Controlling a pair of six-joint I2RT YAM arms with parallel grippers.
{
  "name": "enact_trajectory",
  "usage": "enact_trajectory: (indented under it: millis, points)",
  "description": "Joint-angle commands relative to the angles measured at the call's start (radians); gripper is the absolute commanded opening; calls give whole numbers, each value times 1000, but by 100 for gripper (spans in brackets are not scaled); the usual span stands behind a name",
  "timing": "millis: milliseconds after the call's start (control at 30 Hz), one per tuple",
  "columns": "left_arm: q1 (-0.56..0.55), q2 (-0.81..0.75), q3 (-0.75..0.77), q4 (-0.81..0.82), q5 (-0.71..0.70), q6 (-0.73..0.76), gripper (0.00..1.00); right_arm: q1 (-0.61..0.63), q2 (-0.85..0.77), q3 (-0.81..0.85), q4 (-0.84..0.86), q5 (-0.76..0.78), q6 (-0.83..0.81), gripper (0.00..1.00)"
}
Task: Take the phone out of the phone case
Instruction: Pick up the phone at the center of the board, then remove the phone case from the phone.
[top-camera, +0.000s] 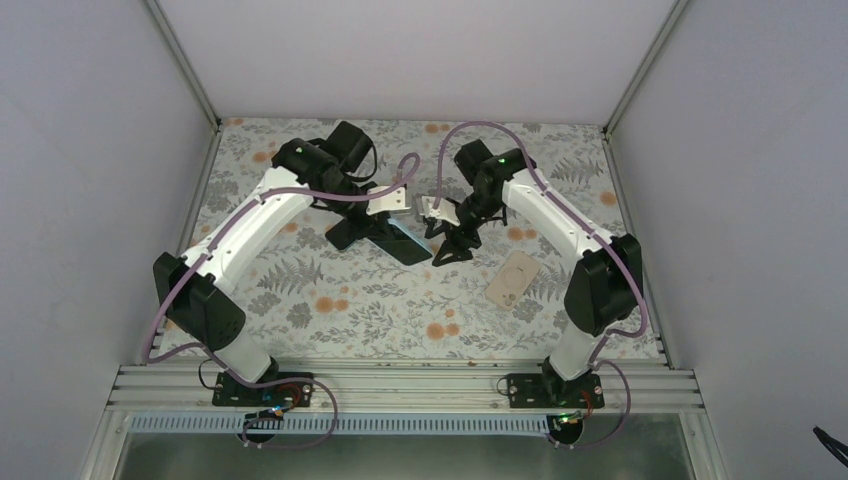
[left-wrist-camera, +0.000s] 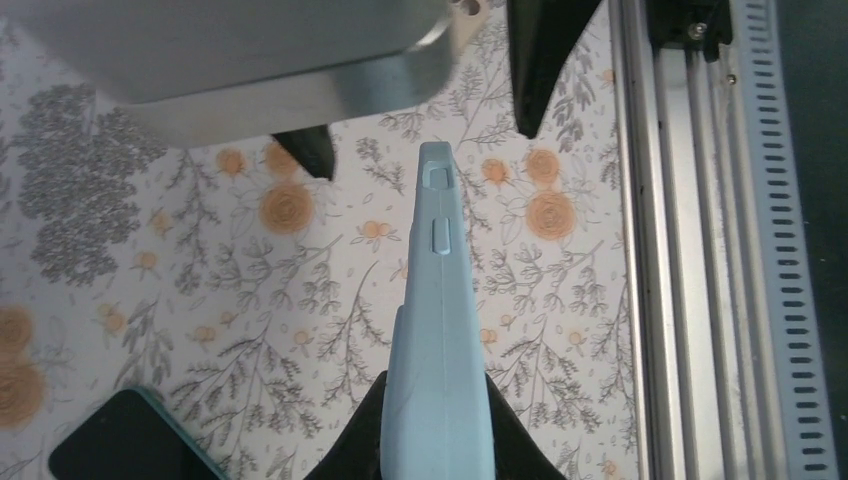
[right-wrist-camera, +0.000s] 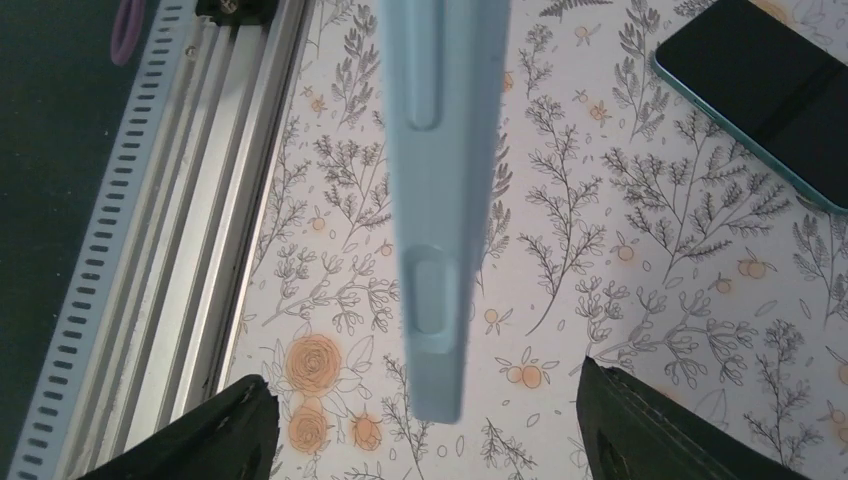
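- Two grippers meeting nose to nose over the floral table (top-camera: 330, 320), mid-field.
- Left gripper (left-wrist-camera: 437, 432): clenched tight on the pale blue phone case (left-wrist-camera: 437, 260), gripping one end, case seen edge-on with its side button bumps showing.
- Right gripper (right-wrist-camera: 437, 440): spread wide, fingers (right-wrist-camera: 232, 432) flanking the case's free end, touching neither side.
- Second phone: lying flat on the table, dark screen up, near the held case.
- Well apart to the right: tan phone case flat on the table.
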Motion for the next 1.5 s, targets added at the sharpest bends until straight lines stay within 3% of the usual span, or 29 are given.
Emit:
enact_trajectory:
  millis: [0,567,1033,1300,1467]
  points:
    - [-9,-48,28,48,17,-15,2,-4,3,-10,-24,-71,-31,76]
    - [-39,-87,75,-63,99,31,2,-57,121,33,44,-67,-12,69]
    - [-97,-187,17,-65,116,0,2,-105,285,240,27,-4,-13,66]
    - [-107,-262,-31,-65,94,-14,2,-168,425,441,74,77,94,67]
    - [-107,-276,-45,-65,79,-9,2,-181,421,418,32,41,54,67]
